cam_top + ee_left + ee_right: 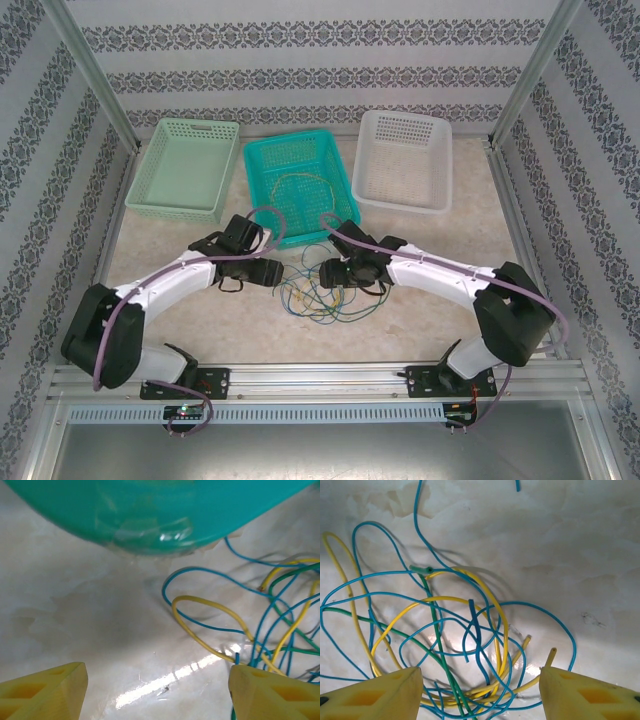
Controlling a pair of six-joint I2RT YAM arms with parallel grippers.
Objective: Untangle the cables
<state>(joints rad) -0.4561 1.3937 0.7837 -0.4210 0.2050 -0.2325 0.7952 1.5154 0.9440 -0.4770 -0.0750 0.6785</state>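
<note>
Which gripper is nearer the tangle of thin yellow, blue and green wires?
Right. The right gripper hangs open directly over the tangle of thin yellow, blue and green wires; the left gripper is at the tangle's left edge, mostly over bare table.

We see a pale, marble-patterned table point(470, 250) with a glossy top. Three plastic baskets stand on it in a row along the far side: a light green basket point(172, 207) on the left, a teal basket point(295, 140) in the middle and a white basket point(400, 200) on the right. Just in front of the teal one, the cables point(325, 295) lie straight on the tabletop in one loose tangle of blue, yellow and green loops crossing over each other. Close up, we find several cut ends lying free on the surface.
</note>
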